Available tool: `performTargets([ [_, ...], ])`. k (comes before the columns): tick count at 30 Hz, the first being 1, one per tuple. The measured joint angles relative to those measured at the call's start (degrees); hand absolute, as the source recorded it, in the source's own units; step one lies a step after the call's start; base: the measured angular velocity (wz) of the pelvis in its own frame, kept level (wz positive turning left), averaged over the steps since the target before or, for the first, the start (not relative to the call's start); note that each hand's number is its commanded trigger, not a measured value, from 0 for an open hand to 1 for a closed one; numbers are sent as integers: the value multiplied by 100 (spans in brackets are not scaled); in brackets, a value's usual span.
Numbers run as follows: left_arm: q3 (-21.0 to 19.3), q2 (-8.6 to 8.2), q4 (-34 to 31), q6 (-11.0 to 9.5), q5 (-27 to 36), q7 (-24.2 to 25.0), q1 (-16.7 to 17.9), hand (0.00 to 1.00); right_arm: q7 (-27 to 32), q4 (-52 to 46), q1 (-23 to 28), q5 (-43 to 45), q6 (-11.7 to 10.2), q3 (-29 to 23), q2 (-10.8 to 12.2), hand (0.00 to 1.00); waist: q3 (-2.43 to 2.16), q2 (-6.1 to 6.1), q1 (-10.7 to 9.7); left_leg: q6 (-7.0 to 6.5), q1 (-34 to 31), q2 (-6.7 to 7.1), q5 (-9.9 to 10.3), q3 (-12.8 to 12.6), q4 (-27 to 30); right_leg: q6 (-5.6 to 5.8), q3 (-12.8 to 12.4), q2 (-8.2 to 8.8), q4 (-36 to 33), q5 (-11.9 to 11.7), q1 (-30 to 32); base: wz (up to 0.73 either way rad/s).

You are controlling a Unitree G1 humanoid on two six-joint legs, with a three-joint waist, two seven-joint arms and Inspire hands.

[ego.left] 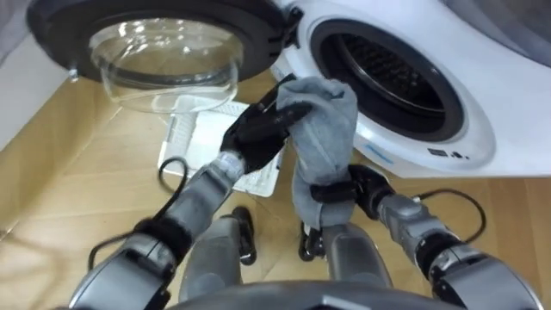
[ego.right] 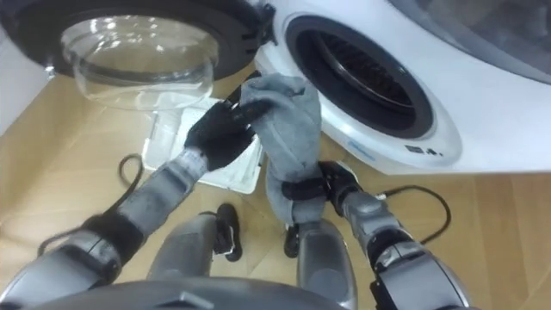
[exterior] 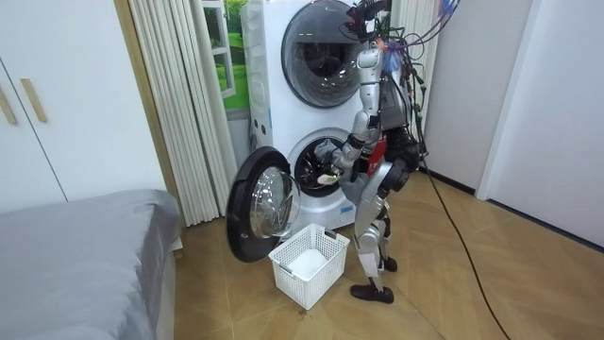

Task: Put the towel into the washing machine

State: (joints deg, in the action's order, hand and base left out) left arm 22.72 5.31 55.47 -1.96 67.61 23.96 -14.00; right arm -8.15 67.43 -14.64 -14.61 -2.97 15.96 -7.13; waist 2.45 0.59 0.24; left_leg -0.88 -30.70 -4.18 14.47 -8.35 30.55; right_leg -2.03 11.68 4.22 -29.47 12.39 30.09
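A grey towel hangs in front of the open drum of the lower washing machine. My left hand is curled on the towel's upper end, just below the drum's rim. My right hand grips the towel lower down, fingers wrapped round the cloth. The towel's top sits at the drum's lower left edge, outside the opening. In the room view I stand upright facing the machine, both hands held at the opening.
The round machine door stands swung open to my left. A white laundry basket sits on the wooden floor below my hands, also the basket by my feet. A second machine is stacked above; a grey bed lies at the room view's left.
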Motion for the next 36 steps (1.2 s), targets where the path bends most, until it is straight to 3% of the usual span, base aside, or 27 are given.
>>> performTargets([
  [2,-246,105,74,5,-277,-250,181,0,-4,159,3,-355,11,-42,-15,100,-2,4,48,3,14,4,-26,-2,-4,0,22,12,-7,0,-8,6],
  [8,-693,94,269,2,-752,-629,290,0,-137,651,-145,-1145,167,-531,-183,100,7,50,155,-9,-14,76,-70,78,-40,1,128,80,-12,1,-9,8],
  [19,-691,114,528,213,-1568,-1137,318,0,-212,954,-403,-2129,621,-666,-435,100,18,41,172,-48,-92,155,-124,102,3,12,122,186,-166,52,102,3],
  [27,-911,104,526,339,-1609,-1208,230,0,-488,1200,-637,-2603,924,-932,-541,100,58,-23,169,-76,-281,201,-141,154,100,29,193,268,-235,76,238,6],
  [29,-992,109,523,358,-1613,-1208,226,0,-597,1249,-691,-2626,1021,-1143,-630,100,59,-29,173,-98,-376,226,-156,154,106,38,203,285,-246,80,321,7],
  [36,-1118,123,534,463,-1777,-1218,205,0,-664,1274,-804,-2909,1164,-1170,-888,100,61,-35,200,-150,-652,334,-190,220,189,77,273,428,-456,105,623,6],
])
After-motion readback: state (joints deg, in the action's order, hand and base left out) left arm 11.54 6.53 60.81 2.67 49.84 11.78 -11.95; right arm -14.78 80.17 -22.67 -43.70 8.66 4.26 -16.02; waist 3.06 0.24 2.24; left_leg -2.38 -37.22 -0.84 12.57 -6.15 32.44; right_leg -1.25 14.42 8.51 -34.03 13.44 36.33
